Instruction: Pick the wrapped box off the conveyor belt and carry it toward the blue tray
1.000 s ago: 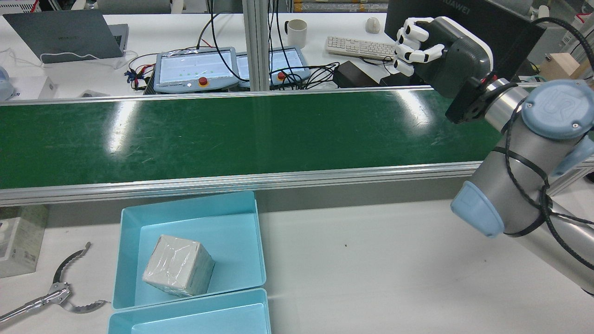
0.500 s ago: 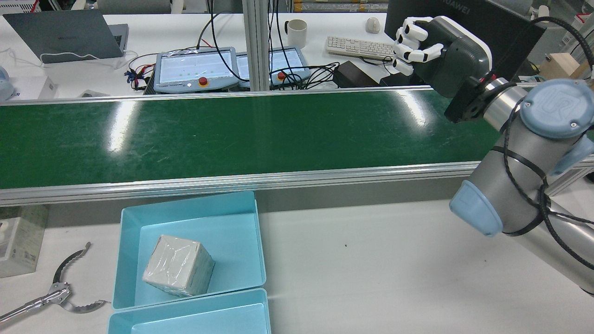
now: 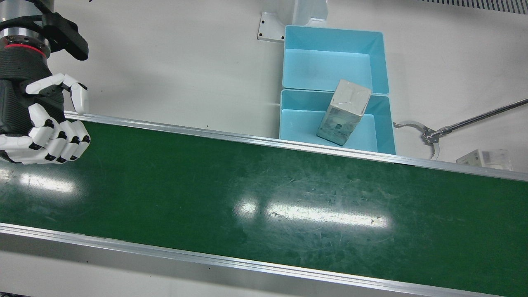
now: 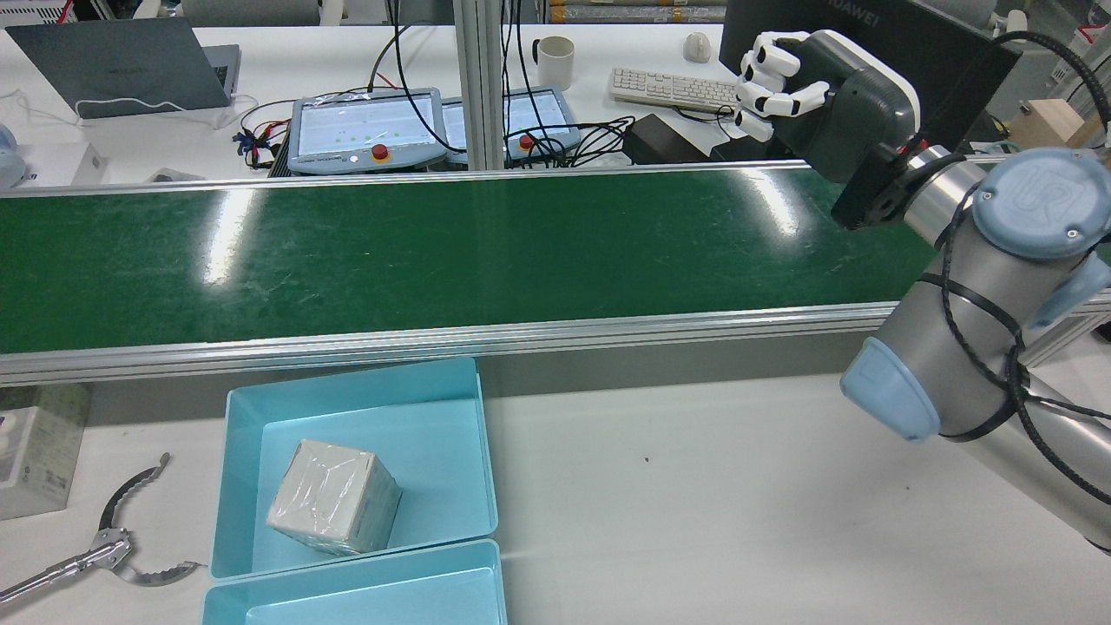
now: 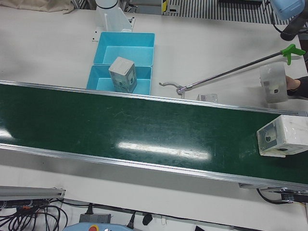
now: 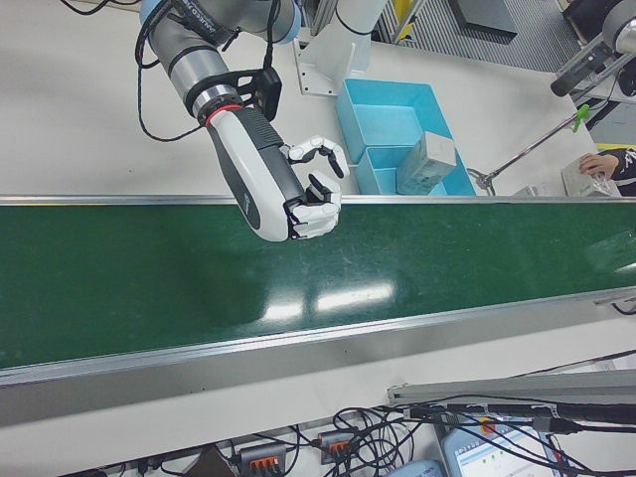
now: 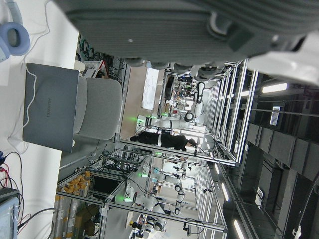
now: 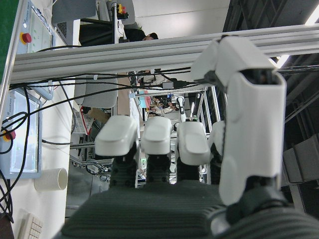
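We see the box (image 4: 333, 496) lying tilted in the blue tray (image 4: 252, 417) nearest the belt (image 4: 434, 252), leaning against the wall it shares with the second tray (image 3: 381, 62); it is a pale, cube-like block under glossy, creased clear wrap, with greenish print on one side in the front view; the belt holds nothing where the right hand works, though at its far end in the left-front view a white box (image 5: 281, 135) sits near the edge.

The right hand (image 6: 310, 199) hangs above the belt, well apart from the tray, its white fingers (image 3: 62, 140) curled in toward the palm with nothing between them.

Of the left hand (image 7: 189, 30) we get only a dark underside in its own view; we cannot tell how its fingers stand.

A grabber (image 4: 104, 542) lies on the table beside the tray.
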You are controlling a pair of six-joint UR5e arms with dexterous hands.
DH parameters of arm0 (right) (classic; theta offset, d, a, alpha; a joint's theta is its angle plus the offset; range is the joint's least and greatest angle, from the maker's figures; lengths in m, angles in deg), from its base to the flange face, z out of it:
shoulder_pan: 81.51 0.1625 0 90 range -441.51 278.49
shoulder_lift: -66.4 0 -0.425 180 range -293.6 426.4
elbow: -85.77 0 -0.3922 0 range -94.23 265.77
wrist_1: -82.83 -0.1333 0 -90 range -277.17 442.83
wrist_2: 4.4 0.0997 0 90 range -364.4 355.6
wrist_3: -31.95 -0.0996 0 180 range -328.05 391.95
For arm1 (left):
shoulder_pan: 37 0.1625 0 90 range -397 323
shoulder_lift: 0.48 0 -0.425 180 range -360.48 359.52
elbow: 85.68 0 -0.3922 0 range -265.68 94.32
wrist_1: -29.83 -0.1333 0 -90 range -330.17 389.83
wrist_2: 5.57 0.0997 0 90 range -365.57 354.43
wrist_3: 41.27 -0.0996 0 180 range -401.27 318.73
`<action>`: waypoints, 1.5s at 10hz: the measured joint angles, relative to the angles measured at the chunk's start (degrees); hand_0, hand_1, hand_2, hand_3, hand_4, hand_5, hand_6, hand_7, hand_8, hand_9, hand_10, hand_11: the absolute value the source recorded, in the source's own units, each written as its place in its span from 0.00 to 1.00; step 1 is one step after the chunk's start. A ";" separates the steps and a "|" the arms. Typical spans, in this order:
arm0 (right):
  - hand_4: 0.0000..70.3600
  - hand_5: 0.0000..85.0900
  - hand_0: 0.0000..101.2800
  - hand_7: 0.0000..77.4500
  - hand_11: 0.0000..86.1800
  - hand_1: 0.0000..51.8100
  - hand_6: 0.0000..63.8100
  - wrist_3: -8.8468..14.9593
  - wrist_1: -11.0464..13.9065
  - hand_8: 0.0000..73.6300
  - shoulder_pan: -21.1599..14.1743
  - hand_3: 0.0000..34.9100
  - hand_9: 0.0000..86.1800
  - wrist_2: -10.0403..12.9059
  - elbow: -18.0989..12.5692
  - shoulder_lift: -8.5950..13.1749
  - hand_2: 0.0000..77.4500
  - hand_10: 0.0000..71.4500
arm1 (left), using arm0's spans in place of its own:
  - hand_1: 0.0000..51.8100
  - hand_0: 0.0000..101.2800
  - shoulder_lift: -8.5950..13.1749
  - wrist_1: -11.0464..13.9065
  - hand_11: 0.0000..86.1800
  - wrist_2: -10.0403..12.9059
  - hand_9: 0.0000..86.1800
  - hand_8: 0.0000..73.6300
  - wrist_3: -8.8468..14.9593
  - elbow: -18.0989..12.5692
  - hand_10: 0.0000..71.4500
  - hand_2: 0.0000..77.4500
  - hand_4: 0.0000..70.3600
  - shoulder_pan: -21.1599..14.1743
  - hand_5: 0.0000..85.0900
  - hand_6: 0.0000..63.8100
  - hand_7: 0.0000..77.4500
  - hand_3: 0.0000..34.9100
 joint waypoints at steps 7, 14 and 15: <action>0.98 0.82 0.50 0.91 0.82 0.09 0.97 -0.36 0.08 0.95 1.37 0.00 0.81 -2.52 -0.04 0.84 0.72 0.98 | 0.00 0.00 0.00 0.00 0.00 0.00 0.00 0.00 0.00 0.00 0.01 0.01 0.00 0.00 0.01 0.00 0.00 0.00; 0.98 0.82 0.50 0.90 0.82 0.08 0.98 -0.21 0.06 0.95 1.29 0.00 0.81 -2.46 0.13 0.75 0.70 0.98 | 0.00 0.00 0.00 0.00 0.00 0.00 0.00 0.00 0.00 0.00 0.01 0.01 0.00 0.00 0.01 0.00 0.00 0.00; 0.99 0.82 0.50 0.90 0.82 0.08 0.98 -0.23 0.07 0.95 1.32 0.00 0.81 -2.49 0.17 0.82 0.70 0.97 | 0.00 0.00 0.00 0.00 0.00 0.00 0.00 0.00 0.00 0.00 0.01 0.01 0.00 0.00 0.01 0.00 0.00 0.00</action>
